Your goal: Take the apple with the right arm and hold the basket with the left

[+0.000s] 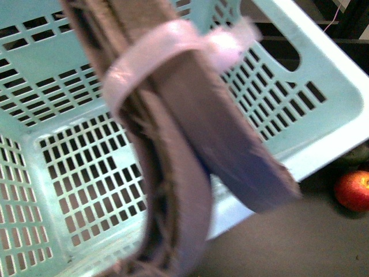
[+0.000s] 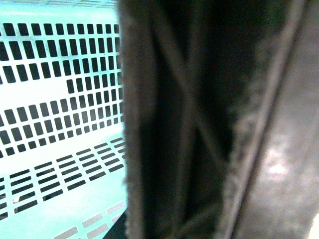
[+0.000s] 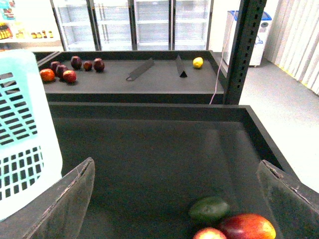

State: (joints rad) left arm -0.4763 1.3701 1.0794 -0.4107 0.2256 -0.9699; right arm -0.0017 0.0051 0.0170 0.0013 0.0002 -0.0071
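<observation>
Apple (image 3: pixel 246 226) pick: I am judging this as the approach stage, with the grasp not yet made.

Right gripper (image 3: pixel 175 164) is hanging spread wide over the dark bin (image 3: pixel 149 144), with nothing between its fingers (image 3: pixel 65 204). The apple is lying apart from both fingers, close under the wrist camera. It is touching a smaller red fruit (image 3: pixel 209 233) and sitting just beside a dark green fruit (image 3: pixel 209 209). In the front view it is showing at the right edge of the frame, below the basket's corner.

Left gripper: I cannot tell its state. The grey-brown handles (image 1: pixel 173 144), bound by a white tie (image 1: pixel 167 52), are filling the middle and right of its wrist view and hiding the jaws.

Next move, as I judge it: I am planning to bring the spread fingers down astride the apple without catching either neighbour, then close.

Orientation: the apple is reading as near round, so no long axis is dictating a jaw angle. Its yellow blush is facing away from the other two fruits, and I cannot make out the stem dimple. The basket (image 1: pixel 57 86) is sitting tilted, mouth toward the front camera, its long side running from lower left to upper right of the frame.
</observation>
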